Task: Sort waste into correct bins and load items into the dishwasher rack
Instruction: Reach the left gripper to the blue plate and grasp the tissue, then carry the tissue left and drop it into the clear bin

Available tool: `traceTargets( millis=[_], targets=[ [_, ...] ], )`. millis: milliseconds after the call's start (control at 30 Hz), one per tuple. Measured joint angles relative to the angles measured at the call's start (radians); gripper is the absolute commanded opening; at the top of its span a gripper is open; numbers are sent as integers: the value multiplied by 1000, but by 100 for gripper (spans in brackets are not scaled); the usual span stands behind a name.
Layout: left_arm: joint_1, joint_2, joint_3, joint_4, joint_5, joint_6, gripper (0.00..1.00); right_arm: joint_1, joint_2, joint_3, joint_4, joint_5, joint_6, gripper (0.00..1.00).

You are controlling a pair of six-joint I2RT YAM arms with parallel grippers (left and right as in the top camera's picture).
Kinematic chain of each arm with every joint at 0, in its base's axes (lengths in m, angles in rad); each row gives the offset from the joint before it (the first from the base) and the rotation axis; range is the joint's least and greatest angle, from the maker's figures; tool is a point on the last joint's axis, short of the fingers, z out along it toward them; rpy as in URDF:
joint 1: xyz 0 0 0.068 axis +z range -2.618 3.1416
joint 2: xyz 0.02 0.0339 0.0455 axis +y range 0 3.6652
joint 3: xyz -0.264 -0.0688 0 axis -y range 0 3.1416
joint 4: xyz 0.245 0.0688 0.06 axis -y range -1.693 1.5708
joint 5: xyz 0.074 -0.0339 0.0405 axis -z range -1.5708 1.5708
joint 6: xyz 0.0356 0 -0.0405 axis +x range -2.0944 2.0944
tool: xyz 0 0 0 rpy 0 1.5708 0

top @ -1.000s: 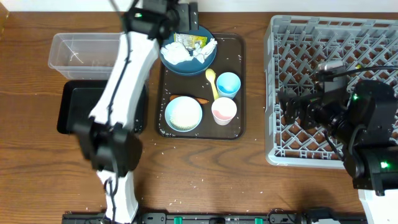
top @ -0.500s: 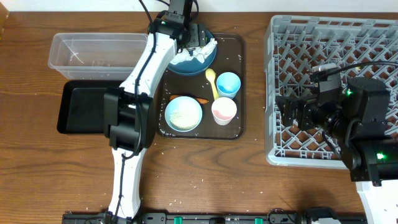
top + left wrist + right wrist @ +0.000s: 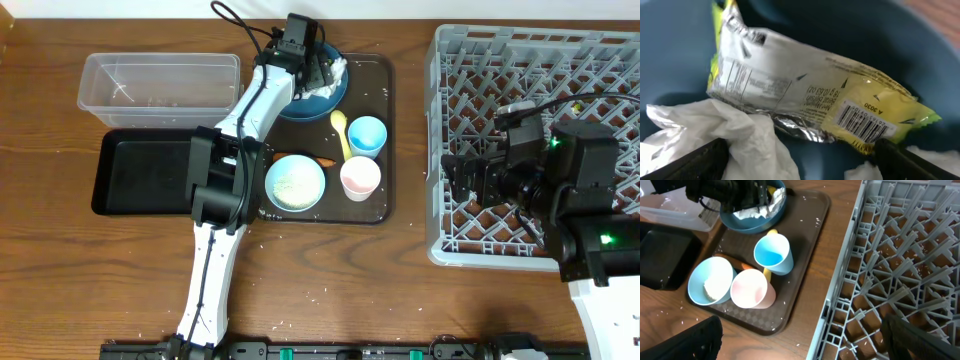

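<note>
**If you're after that small yellow-green printed wrapper (image 3: 810, 105), pinch its crimped yellow end**

It's lying in the round dark-blue dish (image 3: 670, 50), touching the crumpled white tissue (image 3: 740, 135). I'd guess it's light, crinkly and slick.

Your left gripper (image 3: 802, 162) is spread wide and empty just above it. The right gripper (image 3: 800, 345) is also wide and empty, at the light-grey pegged plastic rack (image 3: 900, 255).

The dish walls look like they'll crowd you.

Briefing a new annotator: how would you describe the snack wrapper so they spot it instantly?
Left of the grey rack sits a brown tray; at its far end is a dark-blue dish. The wrapper lies inside it beside white tissue, the only shiny, yellow-green printed thing.
</note>
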Motion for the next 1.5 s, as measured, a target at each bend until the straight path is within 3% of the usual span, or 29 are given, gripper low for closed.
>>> traceTargets(
  millis=[167, 367, 500, 833, 1233, 1500],
  targets=[
    [0, 7, 3, 9, -4, -8, 92, 0, 21, 0, -1, 0, 0, 99],
    [1, 13, 5, 1, -14, -18, 27, 0, 41, 0, -1, 1, 0, 99],
    [1, 15, 5, -14, -13, -14, 8, 0, 42, 0, -1, 1, 0, 99],
    [0, -17, 14, -131, -3, -14, 6, 0, 42, 0, -2, 1, 0, 99],
    [2, -393, 17, -332, -2, -2, 6, 0, 43, 0, -2, 2, 0, 99],
    [58, -434, 21, -426, -3, 12, 6, 0, 43, 0, -2, -5, 0, 99]
  ],
)
